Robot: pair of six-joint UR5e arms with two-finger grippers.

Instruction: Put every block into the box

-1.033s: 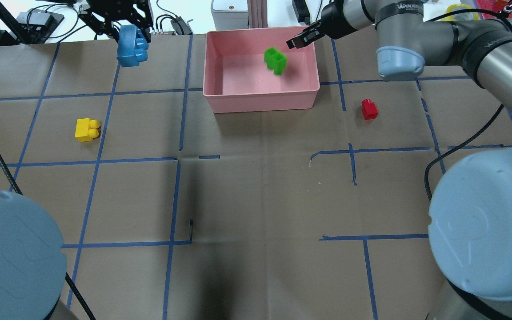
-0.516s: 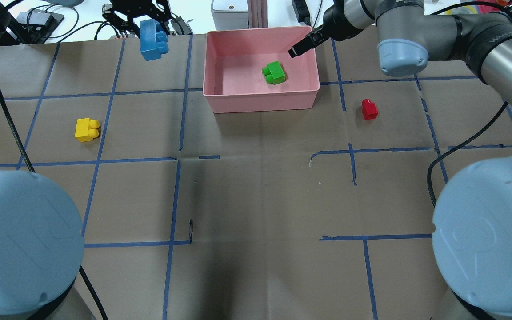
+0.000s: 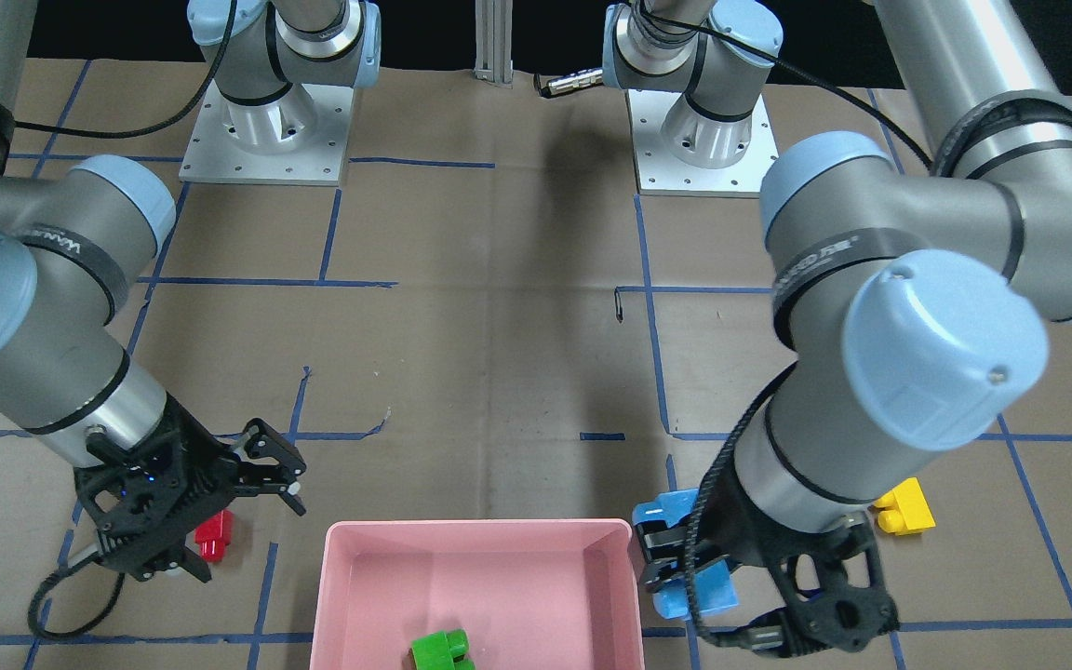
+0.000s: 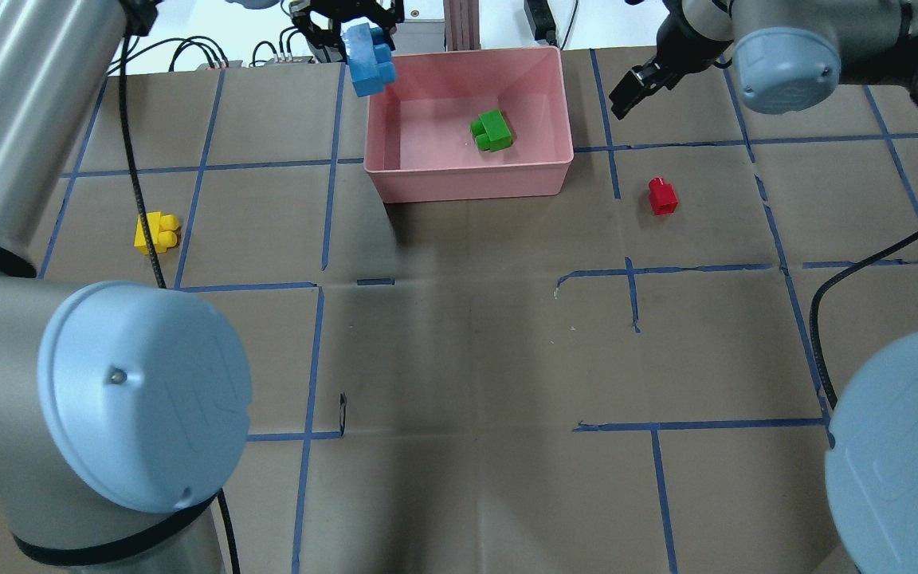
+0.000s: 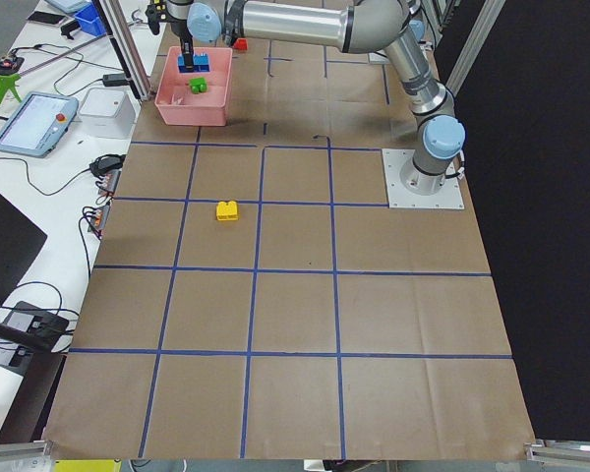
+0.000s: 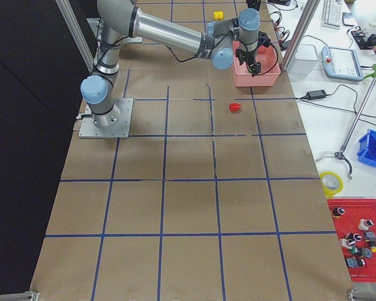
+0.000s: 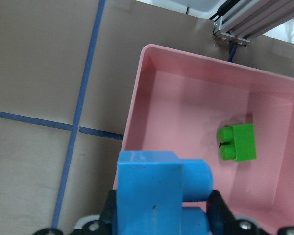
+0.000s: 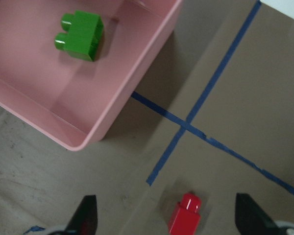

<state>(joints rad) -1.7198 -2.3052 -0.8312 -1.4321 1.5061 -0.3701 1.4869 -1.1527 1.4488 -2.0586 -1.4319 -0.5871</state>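
The box (image 4: 467, 171) sits at upper centre of the overhead view. The green block (image 4: 492, 131) lies inside, right of middle, with bare pink floor to its left. My left gripper (image 7: 164, 218) clamps the light blue block (image 4: 370, 59) above the box's upper-left corner. The right wrist view shows my right gripper (image 3: 292, 484) spread wide, with the red block (image 4: 662, 196) at the frame's lower edge. The yellow block (image 4: 156, 233) lies far left.

Four blocks: green (image 4: 491, 131), red (image 4: 662, 196), blue (image 4: 370, 60), yellow (image 4: 156, 233); one box (image 4: 467, 179).
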